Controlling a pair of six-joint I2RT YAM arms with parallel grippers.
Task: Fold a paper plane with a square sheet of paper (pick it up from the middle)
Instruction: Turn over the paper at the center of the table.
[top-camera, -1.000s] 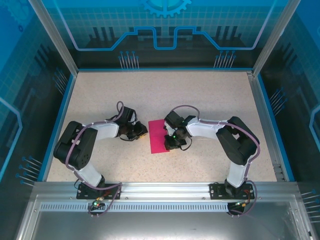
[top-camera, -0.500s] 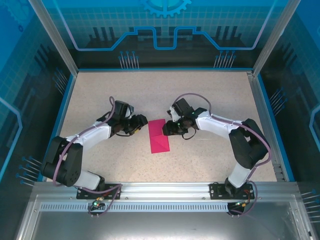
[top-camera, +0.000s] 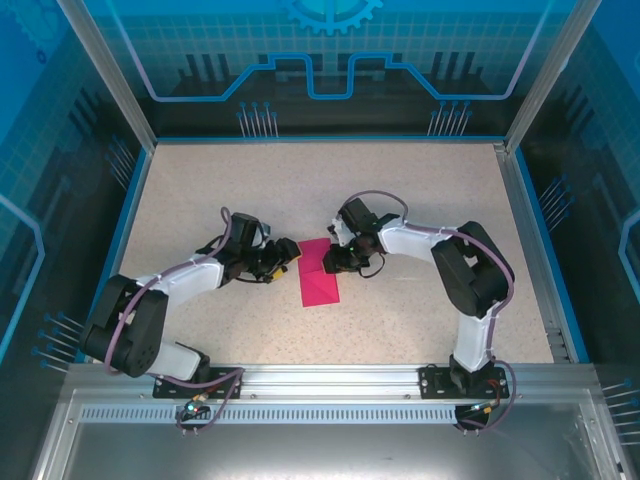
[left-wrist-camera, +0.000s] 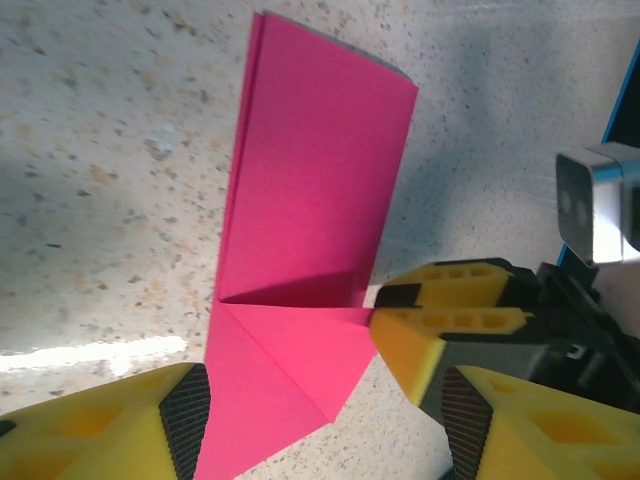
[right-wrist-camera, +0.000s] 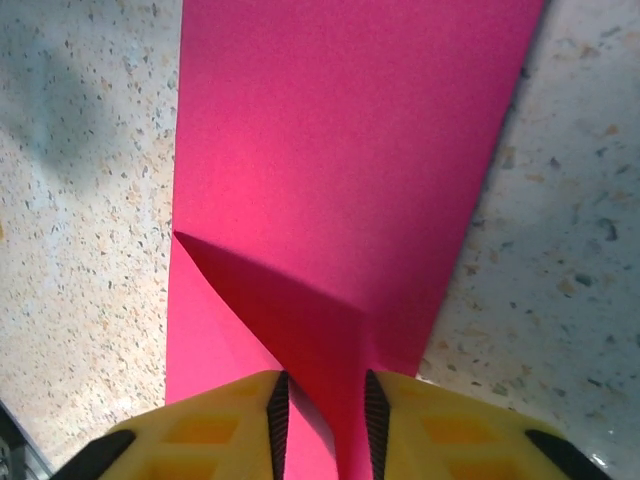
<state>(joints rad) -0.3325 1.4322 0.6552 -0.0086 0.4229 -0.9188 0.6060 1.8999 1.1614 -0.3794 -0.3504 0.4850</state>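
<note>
The left gripper (top-camera: 287, 258) stands just beside the left edge of the thin magenta-pink sheet of paper (top-camera: 318, 278). Its yellow fingers (left-wrist-camera: 105, 428) are wide apart and hold nothing. The sheet, folded to a narrow strip with one corner turned in, lies on the speckled beige table (top-camera: 420, 190). At the sheet's right edge, the right gripper (top-camera: 332, 261) has its fingers (right-wrist-camera: 200, 437) almost closed, about to pinch the turned corner.

Speckled beige table (top-camera: 400, 190) with folded magenta sheet of paper (top-camera: 320, 285)
</note>
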